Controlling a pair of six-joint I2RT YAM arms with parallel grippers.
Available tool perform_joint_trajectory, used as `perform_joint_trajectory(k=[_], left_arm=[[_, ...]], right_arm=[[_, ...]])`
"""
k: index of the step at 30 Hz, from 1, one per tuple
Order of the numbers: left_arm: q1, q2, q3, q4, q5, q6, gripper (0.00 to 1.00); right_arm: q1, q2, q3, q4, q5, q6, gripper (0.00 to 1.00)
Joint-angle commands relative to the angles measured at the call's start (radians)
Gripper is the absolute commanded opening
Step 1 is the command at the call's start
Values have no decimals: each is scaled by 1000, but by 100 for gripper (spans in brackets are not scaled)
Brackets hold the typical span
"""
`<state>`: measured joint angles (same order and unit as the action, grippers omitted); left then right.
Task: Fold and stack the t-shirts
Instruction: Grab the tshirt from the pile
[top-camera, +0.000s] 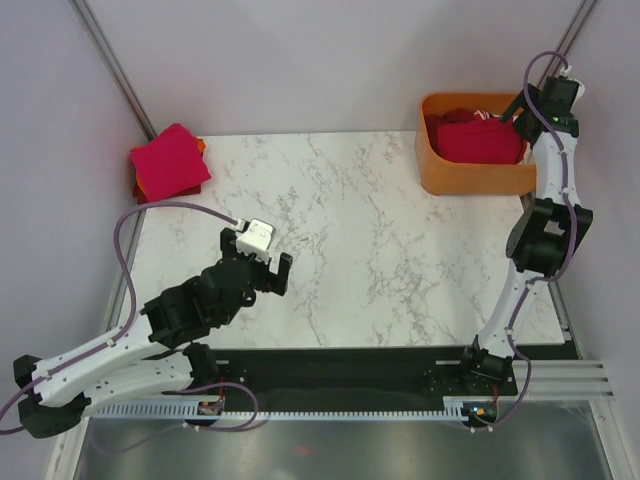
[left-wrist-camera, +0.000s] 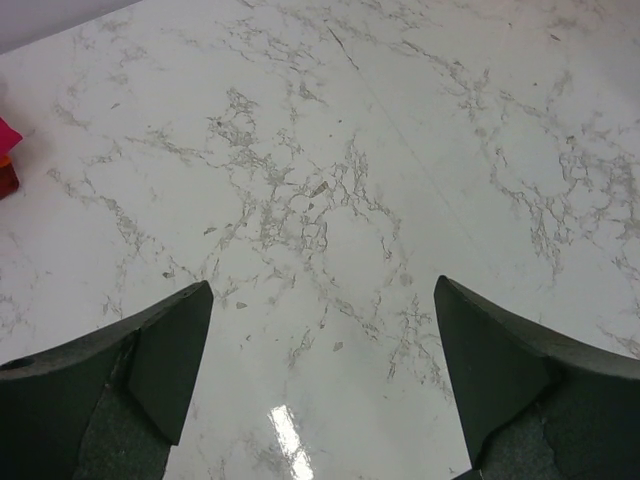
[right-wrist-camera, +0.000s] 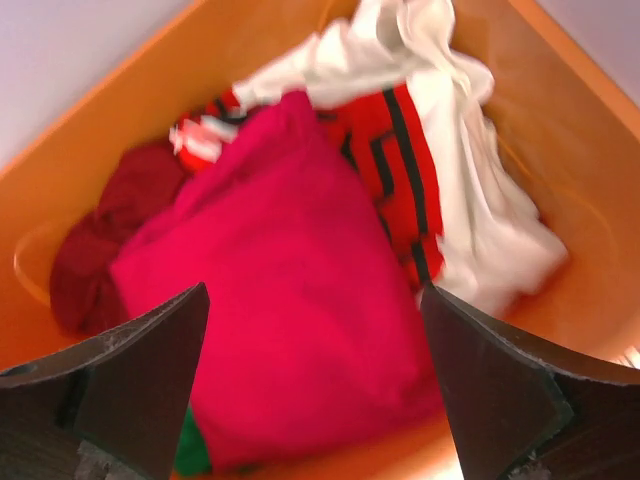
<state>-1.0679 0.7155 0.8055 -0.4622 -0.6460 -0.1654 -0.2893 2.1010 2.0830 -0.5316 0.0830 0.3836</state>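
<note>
The step in hand looks like fetching the next shirt to fold. The right gripper (right-wrist-camera: 312, 300) hangs over the rigid orange plastic tub (top-camera: 470, 178), which sits at the 1 o'clock corner of the white marble-patterned surface (top-camera: 380, 250). Its jaws are spread wide and hold nothing. From the wrist view I cannot tell whether the tips are touching cloth yet.

Directly beneath it lies a crumpled crimson cloth t-shirt (right-wrist-camera: 280, 220), on top of the heap. Around that shirt in the wrist view are a white cloth t-shirt (right-wrist-camera: 470, 200) at 2 o'clock, a red t-shirt with dark stripes (right-wrist-camera: 400, 150) at 1 o'clock and a dark red t-shirt (right-wrist-camera: 110, 230) at 9 o'clock.

A small stack of folded crimson cloth t-shirts (top-camera: 168, 160) rests at the 10 o'clock corner of the surface, well apart from the tub. Part of the task therefore appears done, with several shirts left.

The next move probably calls for lowering into the crimson shirt, pinching a single layer and lifting it clear of the tub wall without dragging its neighbours along, then carrying it to the bare middle of the surface.

The left gripper (left-wrist-camera: 322, 290) hovers above bare surface just left of the centre. Its jaws are wide apart, it is empty, and it seems ready to help spread the shirt.
</note>
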Motion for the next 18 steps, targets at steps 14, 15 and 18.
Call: perform_joint_trajectory(k=[14, 15, 18], left_arm=[[25, 96, 6, 8, -32, 47, 100], [26, 98, 8, 8, -32, 47, 100], [31, 94, 6, 7, -27, 46, 100]], right_arm=[[-51, 347, 304, 107, -144, 64, 64], [-53, 344, 298, 122, -147, 67, 48], [-51, 323, 284, 137, -149, 64, 28]])
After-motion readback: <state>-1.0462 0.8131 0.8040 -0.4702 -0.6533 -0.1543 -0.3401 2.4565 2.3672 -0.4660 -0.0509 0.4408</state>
